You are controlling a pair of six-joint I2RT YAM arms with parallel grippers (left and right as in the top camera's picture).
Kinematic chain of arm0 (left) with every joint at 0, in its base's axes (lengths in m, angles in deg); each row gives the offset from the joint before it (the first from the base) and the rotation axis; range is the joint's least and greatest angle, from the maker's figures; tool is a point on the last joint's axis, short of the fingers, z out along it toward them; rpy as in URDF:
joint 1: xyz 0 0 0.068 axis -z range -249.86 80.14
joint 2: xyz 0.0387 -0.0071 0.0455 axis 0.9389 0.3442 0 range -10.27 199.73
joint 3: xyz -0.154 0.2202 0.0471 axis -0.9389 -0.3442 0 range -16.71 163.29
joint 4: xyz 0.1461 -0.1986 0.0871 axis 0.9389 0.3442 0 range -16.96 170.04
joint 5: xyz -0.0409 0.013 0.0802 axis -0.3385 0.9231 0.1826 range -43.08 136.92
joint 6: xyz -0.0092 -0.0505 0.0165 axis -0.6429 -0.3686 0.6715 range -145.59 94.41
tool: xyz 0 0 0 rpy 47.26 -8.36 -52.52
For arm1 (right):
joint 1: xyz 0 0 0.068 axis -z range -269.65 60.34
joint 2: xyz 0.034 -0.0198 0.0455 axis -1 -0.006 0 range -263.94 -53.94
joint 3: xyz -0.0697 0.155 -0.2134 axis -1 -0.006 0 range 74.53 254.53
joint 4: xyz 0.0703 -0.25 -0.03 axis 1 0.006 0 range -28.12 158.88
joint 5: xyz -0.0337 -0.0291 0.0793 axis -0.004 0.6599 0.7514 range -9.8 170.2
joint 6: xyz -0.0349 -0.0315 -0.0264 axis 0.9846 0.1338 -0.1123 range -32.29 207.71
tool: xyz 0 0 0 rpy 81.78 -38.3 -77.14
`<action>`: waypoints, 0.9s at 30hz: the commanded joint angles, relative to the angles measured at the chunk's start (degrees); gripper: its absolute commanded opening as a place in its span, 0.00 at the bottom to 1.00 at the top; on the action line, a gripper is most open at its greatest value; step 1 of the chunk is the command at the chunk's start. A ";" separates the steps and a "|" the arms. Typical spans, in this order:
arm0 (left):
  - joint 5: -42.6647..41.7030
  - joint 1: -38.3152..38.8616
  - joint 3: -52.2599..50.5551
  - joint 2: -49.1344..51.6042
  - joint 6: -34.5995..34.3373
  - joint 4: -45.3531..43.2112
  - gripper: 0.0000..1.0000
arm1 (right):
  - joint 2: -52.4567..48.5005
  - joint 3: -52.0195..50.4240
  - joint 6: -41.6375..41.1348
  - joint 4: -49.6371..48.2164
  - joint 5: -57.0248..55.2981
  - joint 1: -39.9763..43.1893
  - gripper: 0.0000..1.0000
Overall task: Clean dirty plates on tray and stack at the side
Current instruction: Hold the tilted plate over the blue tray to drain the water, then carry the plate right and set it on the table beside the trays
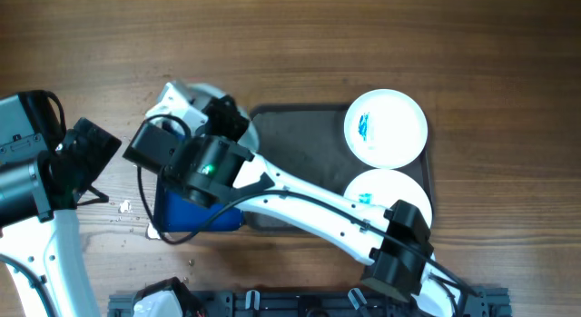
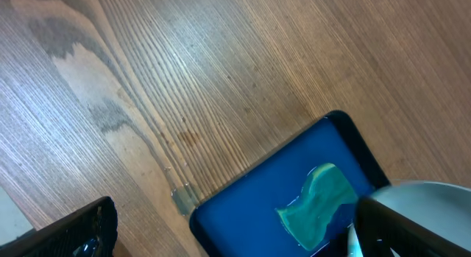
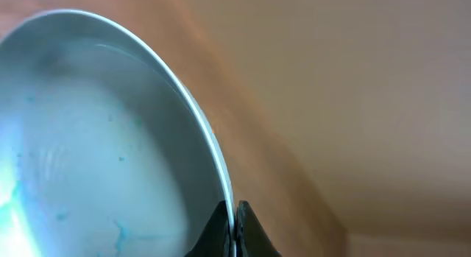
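My right gripper (image 3: 232, 222) is shut on the rim of a white plate (image 3: 96, 139) with faint blue smears, held tilted over the table left of the dark tray (image 1: 300, 144); in the overhead view the plate (image 1: 182, 94) shows behind the gripper (image 1: 204, 113). Two more white plates lie on the tray: one with blue stains (image 1: 386, 126), one partly under my right arm (image 1: 381, 190). My left gripper (image 1: 95, 167) is open and empty (image 2: 235, 246), left of a blue pad (image 1: 195, 212).
The blue pad (image 2: 294, 191) carries a teal scrap (image 2: 320, 202) and lies by the tray's left front corner. Small drops of water lie on the wood near it. A dark rack (image 1: 300, 303) runs along the front edge.
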 commanded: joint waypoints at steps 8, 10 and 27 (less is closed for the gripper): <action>-0.33 -0.42 0.81 0.22 -0.52 -0.07 1.00 | -0.24 0.81 -6.80 -1.09 36.96 2.03 0.04; -0.35 -0.42 0.81 0.22 -0.55 0.04 1.00 | -0.26 0.81 -11.61 0.98 15.04 2.01 0.05; -0.96 -0.42 0.81 0.22 -0.55 0.13 1.00 | -0.39 0.83 -31.19 10.97 22.49 5.03 0.04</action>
